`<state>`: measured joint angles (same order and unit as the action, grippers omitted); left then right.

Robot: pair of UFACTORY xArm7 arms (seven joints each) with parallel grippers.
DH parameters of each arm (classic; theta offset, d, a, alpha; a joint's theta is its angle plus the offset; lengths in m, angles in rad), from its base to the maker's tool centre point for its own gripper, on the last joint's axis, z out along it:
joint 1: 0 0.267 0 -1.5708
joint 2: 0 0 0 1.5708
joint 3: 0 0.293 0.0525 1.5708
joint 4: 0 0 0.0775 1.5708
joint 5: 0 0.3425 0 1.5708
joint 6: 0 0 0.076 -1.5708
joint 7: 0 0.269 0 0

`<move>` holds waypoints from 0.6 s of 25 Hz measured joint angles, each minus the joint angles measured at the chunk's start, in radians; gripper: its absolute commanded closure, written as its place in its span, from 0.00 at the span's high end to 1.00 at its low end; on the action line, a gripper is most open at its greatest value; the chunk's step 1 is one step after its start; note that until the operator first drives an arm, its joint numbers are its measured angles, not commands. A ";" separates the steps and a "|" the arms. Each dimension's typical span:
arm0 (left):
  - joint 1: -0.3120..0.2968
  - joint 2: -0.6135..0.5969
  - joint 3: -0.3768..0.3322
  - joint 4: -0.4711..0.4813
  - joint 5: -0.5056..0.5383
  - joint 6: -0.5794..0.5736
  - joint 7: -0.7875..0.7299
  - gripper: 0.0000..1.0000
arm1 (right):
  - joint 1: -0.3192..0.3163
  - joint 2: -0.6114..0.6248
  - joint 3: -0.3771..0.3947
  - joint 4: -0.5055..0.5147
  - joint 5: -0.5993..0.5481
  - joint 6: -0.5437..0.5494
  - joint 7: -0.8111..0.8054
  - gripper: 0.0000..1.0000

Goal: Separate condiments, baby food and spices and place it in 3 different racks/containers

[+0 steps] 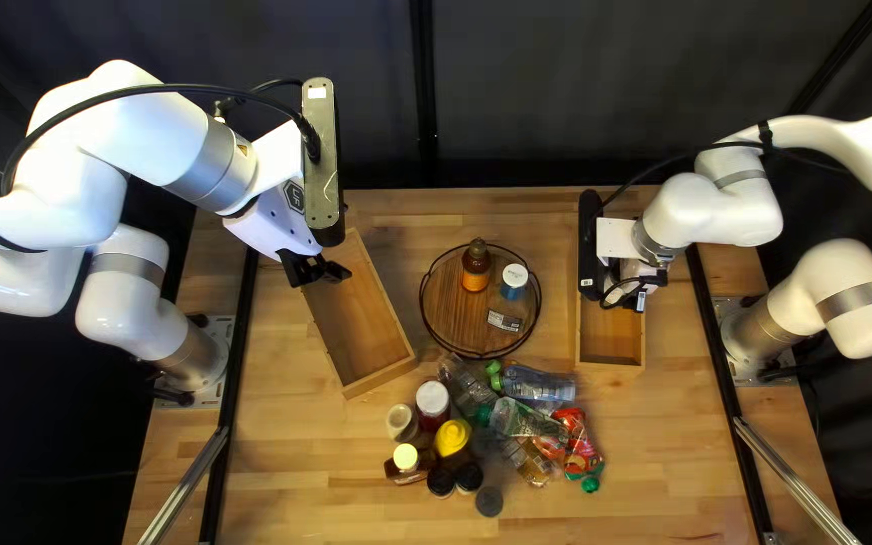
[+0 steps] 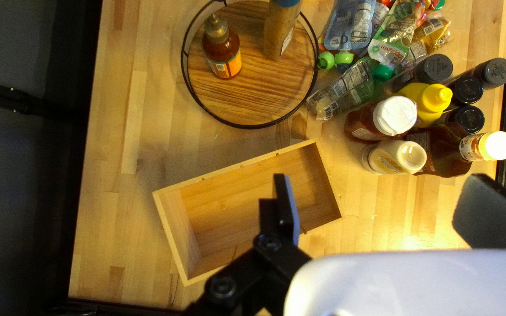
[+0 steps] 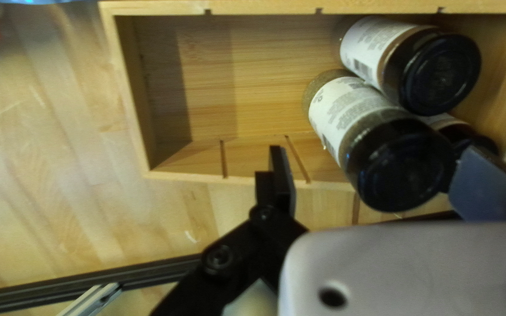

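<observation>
My left gripper is over the empty left wooden box; the left wrist view shows the gripper open, nothing between its fingers. My right gripper is low at the right wooden box. In the right wrist view, the gripper is open; a black-capped spice jar lies between its fingers, nearer one, with two more jars beyond. The round rack holds a brown sauce bottle and a white-capped bottle. Pouches lie near a yellow-topped bottle.
Around the yellow bottle stand a white-capped bottle, a cream bottle, a yellow-capped brown bottle and several dark-capped jars. Clear packs lie just in front of the round rack. Black rails run along both table sides.
</observation>
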<state>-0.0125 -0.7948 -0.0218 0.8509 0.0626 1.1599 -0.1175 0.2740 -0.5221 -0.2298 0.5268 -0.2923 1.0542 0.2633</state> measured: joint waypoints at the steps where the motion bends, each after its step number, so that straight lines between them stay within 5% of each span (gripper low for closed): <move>1: 0.000 0.000 0.000 0.000 0.000 0.000 0.000 1.00 | 0.023 0.024 0.016 0.027 0.015 0.000 0.005 1.00; 9: 0.000 0.000 0.000 0.000 0.000 0.000 0.000 1.00 | 0.174 0.256 0.125 0.235 0.113 -0.070 0.022 1.00; 15: 0.000 0.000 0.000 0.000 0.000 0.000 0.000 1.00 | 0.226 0.443 0.163 0.382 0.151 -0.147 -0.037 1.00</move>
<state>-0.0125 -0.7948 -0.0218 0.8509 0.0626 1.1599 -0.1175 0.4998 -0.0791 -0.0668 0.9093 -0.1412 0.9073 0.2262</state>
